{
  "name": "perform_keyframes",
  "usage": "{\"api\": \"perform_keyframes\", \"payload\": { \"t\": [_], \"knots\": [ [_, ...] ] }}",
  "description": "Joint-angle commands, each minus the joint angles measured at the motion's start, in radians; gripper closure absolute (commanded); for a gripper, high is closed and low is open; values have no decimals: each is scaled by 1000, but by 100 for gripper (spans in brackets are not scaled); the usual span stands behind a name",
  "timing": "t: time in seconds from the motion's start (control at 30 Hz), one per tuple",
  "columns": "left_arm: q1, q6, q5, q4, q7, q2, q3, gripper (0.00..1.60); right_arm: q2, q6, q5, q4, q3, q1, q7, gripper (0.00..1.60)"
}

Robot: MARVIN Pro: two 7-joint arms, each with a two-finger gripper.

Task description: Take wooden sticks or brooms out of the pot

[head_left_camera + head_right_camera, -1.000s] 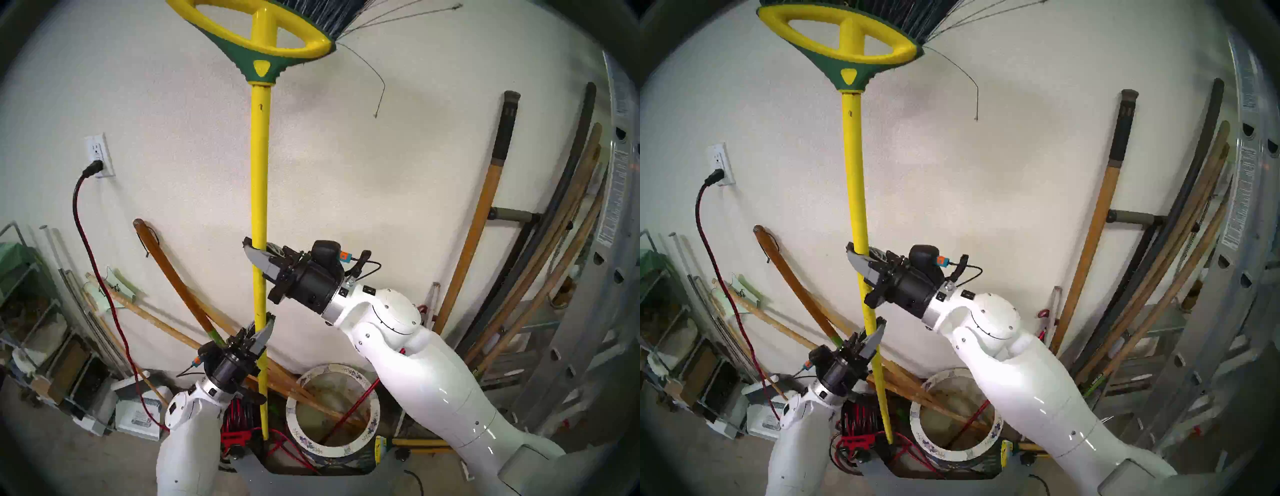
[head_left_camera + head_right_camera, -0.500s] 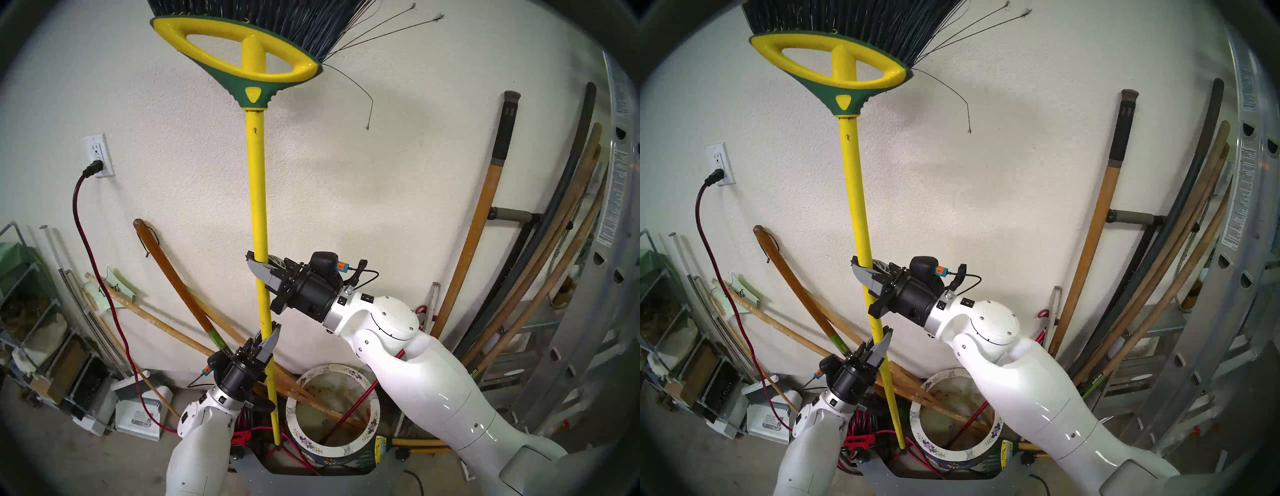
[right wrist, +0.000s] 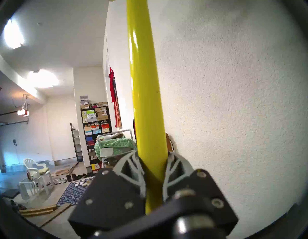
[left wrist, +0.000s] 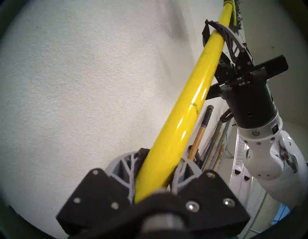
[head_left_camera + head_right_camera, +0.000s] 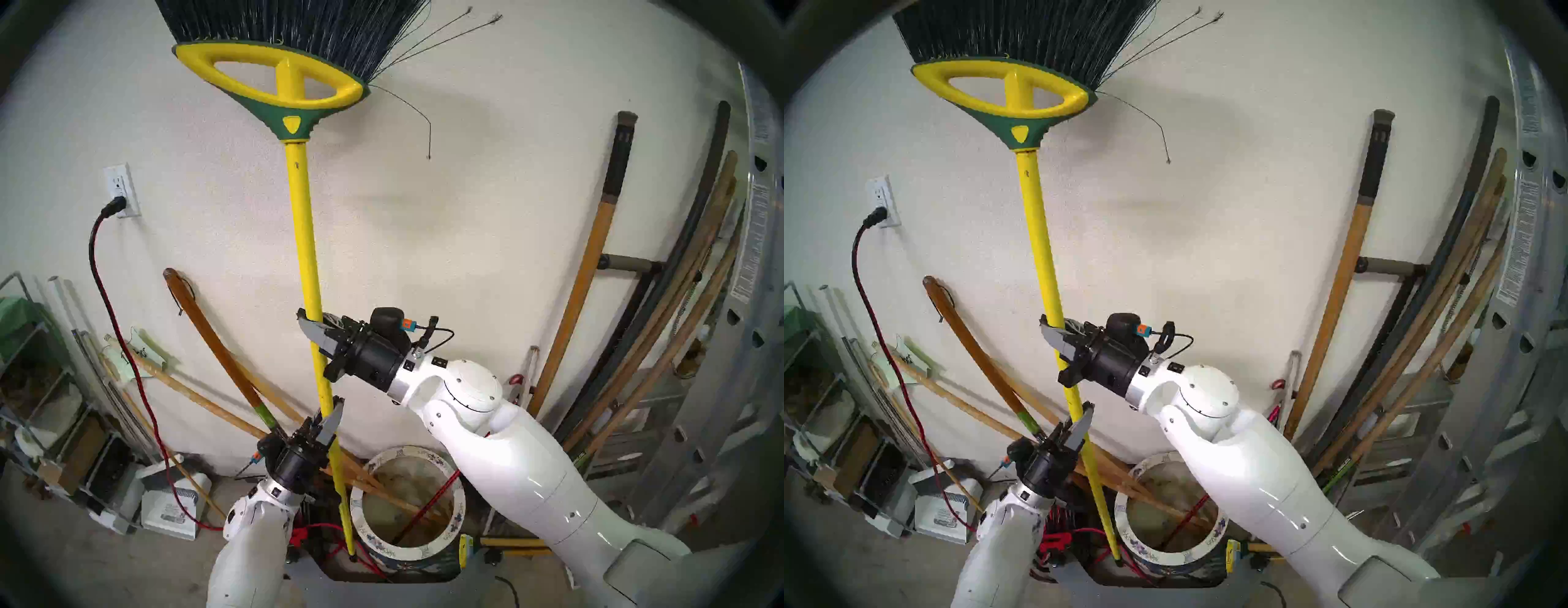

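The broom [image 5: 306, 254] stands almost upright before the wall, its yellow-and-green head [image 5: 271, 80] and black bristles at the top. My right gripper [image 5: 312, 322] is shut on the yellow pole at mid-height. My left gripper [image 5: 331, 407] is shut on it lower down. The pole [image 4: 183, 116] runs between the left fingers up to the right gripper [image 4: 215, 31]. In the right wrist view the pole [image 3: 146, 100] rises from the closed fingers. Its lower end hangs just left of the pot [image 5: 457, 509], outside the white flowered rim. Tan wooden sticks [image 5: 382, 492] lean leftward out of the pot.
A thin red rod [image 5: 428, 505] also stands in the pot. Red cords [image 5: 314, 535] lie under the broom's tip. A plugged outlet [image 5: 121, 191] and shelves [image 5: 38, 382] are on the left. Tool handles [image 5: 585, 276] and a ladder [image 5: 721, 382] lean on the right.
The broom has come down a little and tilted: its head moved left, its lower end swung right towards the pot. Both grippers kept their hold; the left one shifted right.
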Motion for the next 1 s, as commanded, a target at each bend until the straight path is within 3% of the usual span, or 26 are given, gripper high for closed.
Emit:
{"api": "perform_keyframes", "payload": {
  "t": [0.0,0.43,0.97],
  "knots": [
    [-3,2,-4,29,24,-8,8,160,-20,-8,9,-31,-14,-9,5,160],
    [-34,-48,73,135,49,23,22,160,-19,-38,12,-13,-6,-67,-27,160],
    [-12,-34,190,75,116,70,29,160,-8,-57,7,-2,25,-113,-47,160]
  ]
}}
